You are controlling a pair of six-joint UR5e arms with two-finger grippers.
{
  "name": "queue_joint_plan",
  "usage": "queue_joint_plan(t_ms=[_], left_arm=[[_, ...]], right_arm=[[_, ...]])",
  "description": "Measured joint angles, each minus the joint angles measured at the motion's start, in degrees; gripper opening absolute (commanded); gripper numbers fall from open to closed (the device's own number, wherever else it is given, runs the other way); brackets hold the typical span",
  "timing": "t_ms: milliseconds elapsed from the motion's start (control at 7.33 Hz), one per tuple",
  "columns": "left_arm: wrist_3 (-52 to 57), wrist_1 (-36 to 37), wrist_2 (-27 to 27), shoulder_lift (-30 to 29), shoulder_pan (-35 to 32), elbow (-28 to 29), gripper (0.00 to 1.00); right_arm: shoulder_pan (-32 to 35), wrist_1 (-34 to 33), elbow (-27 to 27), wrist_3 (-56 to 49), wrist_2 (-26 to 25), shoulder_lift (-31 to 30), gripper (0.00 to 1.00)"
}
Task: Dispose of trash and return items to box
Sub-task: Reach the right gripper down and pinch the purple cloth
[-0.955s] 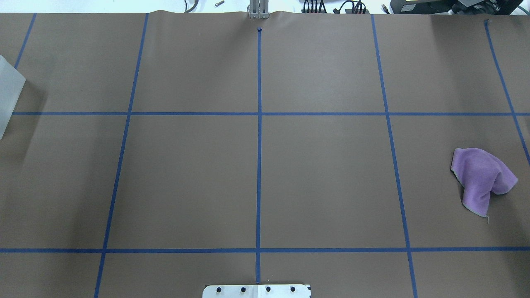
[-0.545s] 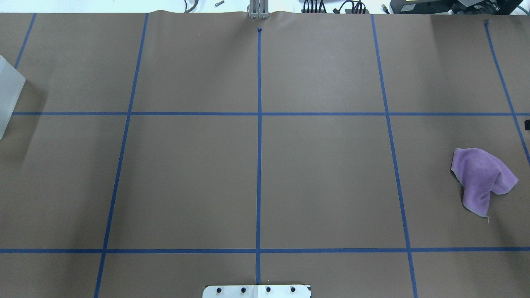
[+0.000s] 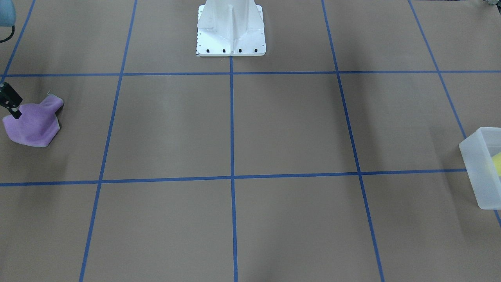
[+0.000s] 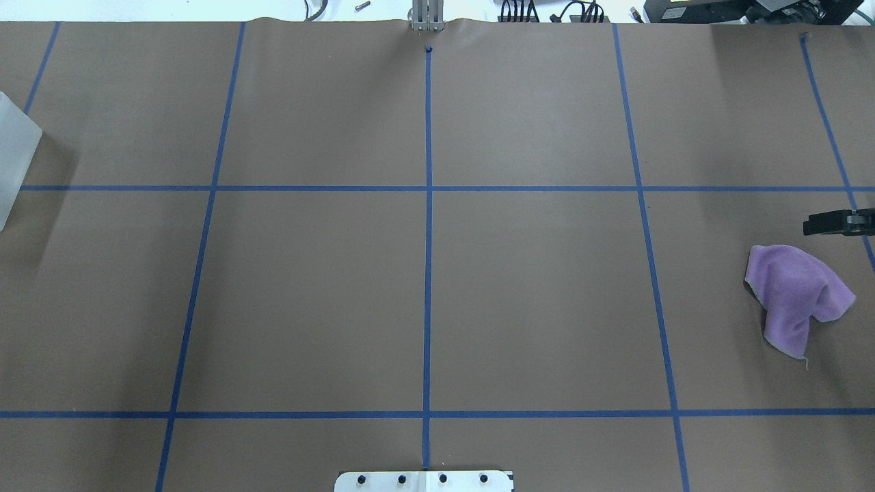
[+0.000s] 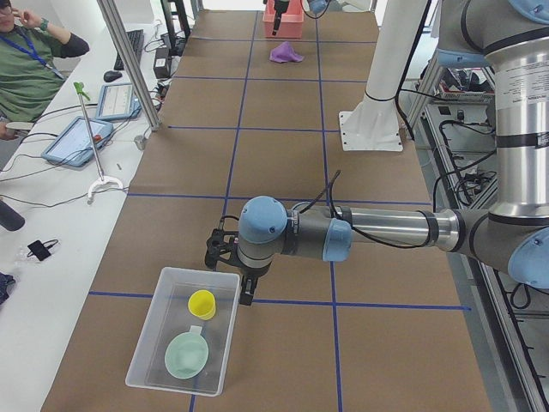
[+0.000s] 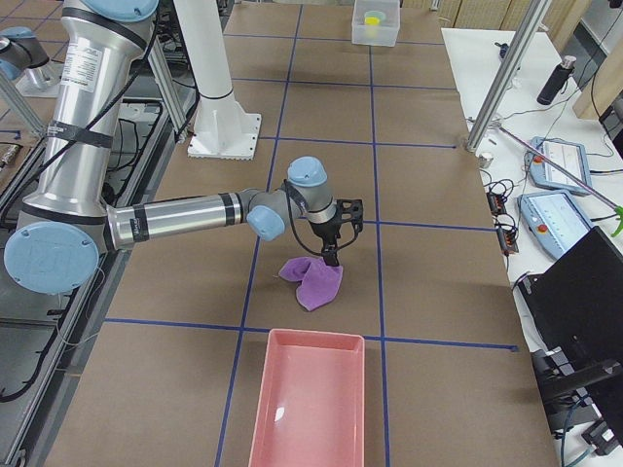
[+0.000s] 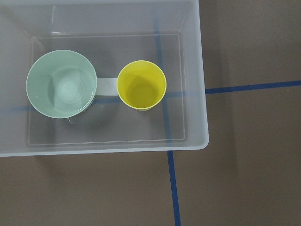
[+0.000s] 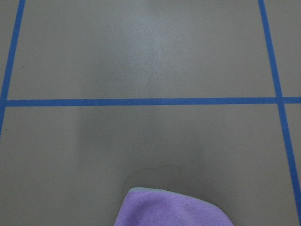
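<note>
In the front-facing view the box (image 3: pixel 479 168) sits at the right edge with a sliver of the yellow cup (image 3: pixel 497 164) inside. The purple cloth (image 3: pixel 33 123) lies crumpled at the left edge, and the right gripper (image 3: pixel 13 111), cut off by the frame, is over its upper left part. The pedestal (image 3: pixel 231 27) stands at top centre. Overhead, a corner of the box pokes in at the left edge. The right gripper enters at the right edge just above the cloth, too little of it showing to tell how far its fingers are spread or whether they hold anything. From the left end, the left gripper (image 5: pixel 244 287) hangs beside the box's upper right corner, its finger gap impossible to tell. The cup and the bowl (image 5: pixel 186 354) stand in the box. From the right end, the right gripper points down at the cloth's top, whether touching is unclear. A pink tray (image 6: pixel 310 399) lies at bottom centre. The left wrist view shows the bowl at left and the cup at right, mouths up, close together in the box. The right wrist view shows the cloth at bottom centre.
</note>
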Motion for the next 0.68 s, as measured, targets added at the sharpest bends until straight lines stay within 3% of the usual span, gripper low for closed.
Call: queue_joint_plan(t_ms=[273, 545, 682], left_arm=[[-0.1, -0.8, 0.0, 0.0, 0.0, 0.2, 0.99], [-0.2, -1.1, 0.0, -0.1, 0.1, 0.3, 0.99], [-0.2, -1.1, 0.0, -0.1, 0.1, 0.3, 0.99]], right_arm=[[-4.2, 5.6, -2.5, 5.3, -2.2, -0.4, 0.92], [-6.3, 6.5, -2.1, 6.1, -2.7, -2.8, 0.86], [-7.0, 6.6, -0.6, 5.9, -2.8, -5.1, 0.78]])
